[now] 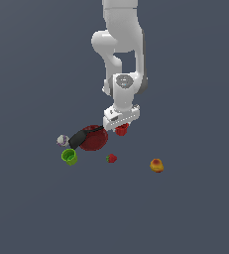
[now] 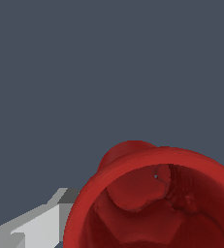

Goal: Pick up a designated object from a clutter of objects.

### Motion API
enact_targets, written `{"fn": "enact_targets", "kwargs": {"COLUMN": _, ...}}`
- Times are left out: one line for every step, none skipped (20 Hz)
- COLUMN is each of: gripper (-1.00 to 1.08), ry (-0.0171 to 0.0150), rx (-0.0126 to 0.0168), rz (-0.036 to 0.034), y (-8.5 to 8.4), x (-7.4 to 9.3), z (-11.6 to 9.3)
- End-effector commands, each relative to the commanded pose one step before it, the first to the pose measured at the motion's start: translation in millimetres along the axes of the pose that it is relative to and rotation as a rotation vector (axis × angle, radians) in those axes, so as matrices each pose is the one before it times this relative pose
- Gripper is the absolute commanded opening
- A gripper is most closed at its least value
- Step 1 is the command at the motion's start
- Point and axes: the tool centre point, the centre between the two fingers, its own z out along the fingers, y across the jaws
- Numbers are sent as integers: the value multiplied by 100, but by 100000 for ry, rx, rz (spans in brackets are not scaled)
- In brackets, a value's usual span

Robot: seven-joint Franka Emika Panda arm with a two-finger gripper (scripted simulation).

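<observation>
The designated object, a small bright red cup [image 1: 121,130], sits directly under my gripper [image 1: 121,127], just to the exterior view's right of the dark red bowl [image 1: 93,138]. In the wrist view the red cup [image 2: 133,203] fills the lower part of the picture, rim and hollow inside facing the camera. One grey finger [image 2: 40,225] lies right beside the cup's outer wall. The other finger is hidden. The frames do not show whether the fingers press on the cup, nor whether it rests on the floor.
A black long-handled utensil [image 1: 81,136] lies across the bowl's edge, with a small whitish-purple item [image 1: 62,140] beside it. A green cup [image 1: 69,157], a strawberry [image 1: 111,158] and an orange-yellow fruit [image 1: 156,165] lie nearer the camera on the dark grey floor [image 1: 195,208].
</observation>
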Motion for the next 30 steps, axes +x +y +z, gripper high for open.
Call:
{"fn": "enact_targets", "kwargs": {"gripper": -100, "ry": 2, "rx": 2, "rz": -31, "y": 23, "x": 1, "z": -65}}
{"fn": "enact_targets", "kwargs": {"gripper": -100, "ry": 0, "rx": 0, "rz": 0, "y": 42, "x": -14, "z": -95}}
{"fn": "enact_targets", "kwargs": {"gripper": -100, "ry": 0, "rx": 0, "rz": 0, "y": 58, "x": -19, "z": -132}}
{"fn": "enact_targets", "kwargs": {"gripper": -100, "ry": 0, "rx": 0, "rz": 0, "y": 75, "x": -25, "z": -170}}
{"fn": "enact_targets", "kwargs": {"gripper": -100, "ry": 0, "rx": 0, "rz": 0, "y": 91, "x": -31, "z": -209}}
{"fn": "enact_targets", "kwargs": {"gripper": -100, "ry": 0, "rx": 0, "rz": 0, "y": 108, "x": -36, "z": -247}}
{"fn": "enact_targets", "kwargs": {"gripper": -100, "ry": 0, "rx": 0, "rz": 0, "y": 125, "x": -42, "z": -286}}
{"fn": "enact_targets", "kwargs": {"gripper": -100, "ry": 0, "rx": 0, "rz": 0, "y": 141, "x": -47, "z": -326}}
{"fn": "enact_targets", "kwargs": {"gripper": -100, "ry": 0, "rx": 0, "rz": 0, "y": 158, "x": -52, "z": -366}}
{"fn": "enact_targets", "kwargs": {"gripper": -100, "ry": 0, "rx": 0, "rz": 0, "y": 175, "x": -58, "z": -406}}
{"fn": "enact_targets", "kwargs": {"gripper": -100, "ry": 0, "rx": 0, "rz": 0, "y": 192, "x": -63, "z": -447}}
{"fn": "enact_targets", "kwargs": {"gripper": -100, "ry": 0, "rx": 0, "rz": 0, "y": 208, "x": -67, "z": -486}}
{"fn": "enact_targets", "kwargs": {"gripper": -100, "ry": 0, "rx": 0, "rz": 0, "y": 223, "x": -72, "z": -525}}
{"fn": "enact_targets", "kwargs": {"gripper": -100, "ry": 49, "rx": 31, "rz": -38, "y": 227, "x": -75, "z": -576}}
{"fn": "enact_targets", "kwargs": {"gripper": -100, "ry": 0, "rx": 0, "rz": 0, "y": 253, "x": -81, "z": -600}}
{"fn": "enact_targets", "kwargs": {"gripper": -100, "ry": 31, "rx": 61, "rz": -9, "y": 271, "x": -87, "z": -639}}
{"fn": "enact_targets", "kwargs": {"gripper": -100, "ry": 0, "rx": 0, "rz": 0, "y": 283, "x": -89, "z": -675}}
{"fn": "enact_targets", "kwargs": {"gripper": -100, "ry": 0, "rx": 0, "rz": 0, "y": 299, "x": -94, "z": -712}}
{"fn": "enact_targets", "kwargs": {"gripper": -100, "ry": 31, "rx": 61, "rz": -6, "y": 320, "x": -101, "z": -750}}
{"fn": "enact_targets", "kwargs": {"gripper": -100, "ry": 0, "rx": 0, "rz": 0, "y": 331, "x": -103, "z": -787}}
{"fn": "enact_targets", "kwargs": {"gripper": -100, "ry": 32, "rx": 61, "rz": -4, "y": 345, "x": -108, "z": -802}}
{"fn": "enact_targets", "kwargs": {"gripper": -100, "ry": 0, "rx": 0, "rz": 0, "y": 338, "x": -104, "z": -800}}
{"fn": "enact_targets", "kwargs": {"gripper": -100, "ry": 0, "rx": 0, "rz": 0, "y": 339, "x": -104, "z": -800}}
{"fn": "enact_targets", "kwargs": {"gripper": -100, "ry": 0, "rx": 0, "rz": 0, "y": 341, "x": -104, "z": -801}}
{"fn": "enact_targets", "kwargs": {"gripper": -100, "ry": 0, "rx": 0, "rz": 0, "y": 343, "x": -104, "z": -803}}
{"fn": "enact_targets", "kwargs": {"gripper": -100, "ry": 0, "rx": 0, "rz": 0, "y": 345, "x": -104, "z": -806}}
{"fn": "enact_targets", "kwargs": {"gripper": -100, "ry": 0, "rx": 0, "rz": 0, "y": 348, "x": -104, "z": -809}}
{"fn": "enact_targets", "kwargs": {"gripper": -100, "ry": 0, "rx": 0, "rz": 0, "y": 351, "x": -104, "z": -814}}
{"fn": "enact_targets", "kwargs": {"gripper": -100, "ry": 0, "rx": 0, "rz": 0, "y": 354, "x": -104, "z": -819}}
{"fn": "enact_targets", "kwargs": {"gripper": -100, "ry": 0, "rx": 0, "rz": 0, "y": 358, "x": -104, "z": -825}}
